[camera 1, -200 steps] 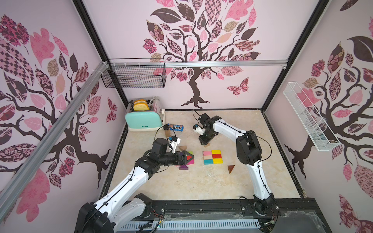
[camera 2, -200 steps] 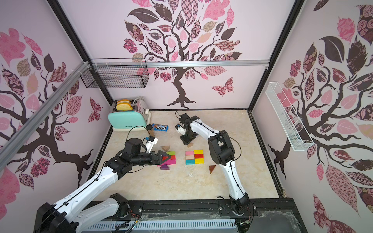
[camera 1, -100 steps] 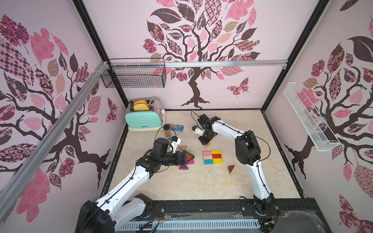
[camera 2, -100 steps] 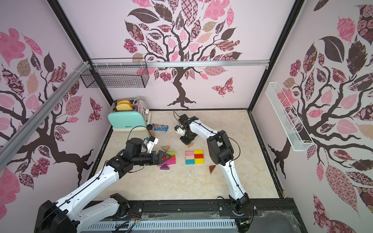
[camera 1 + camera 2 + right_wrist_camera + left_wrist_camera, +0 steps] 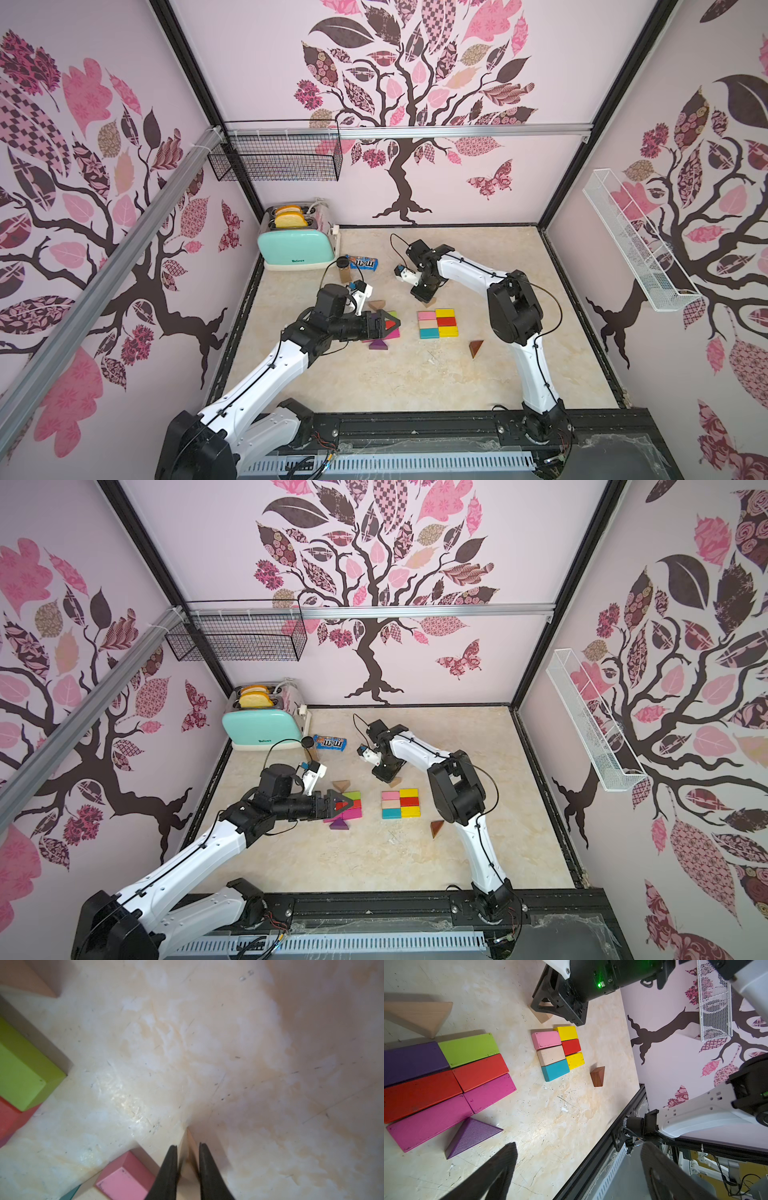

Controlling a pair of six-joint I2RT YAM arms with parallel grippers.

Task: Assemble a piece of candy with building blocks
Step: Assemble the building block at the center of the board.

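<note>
Currently: tan triangle [image 5: 188, 1159], bare wood, sits just far of six-block grid [image 5: 437, 323]. Right gripper [image 5: 188, 1145] points down, pinched shut on it. Left gripper [image 5: 388, 325] level, jaws wide, empty.

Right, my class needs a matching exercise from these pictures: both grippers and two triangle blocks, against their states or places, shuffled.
Column A: 1 left gripper; 2 right gripper; 3 brown triangle; 4 purple triangle.
Column B: a shut on a tan triangle; b lying alone, apart from other blocks; c open, empty; d beside the magenta blocks.
Pairs: 1-c, 2-a, 3-b, 4-d.
</note>
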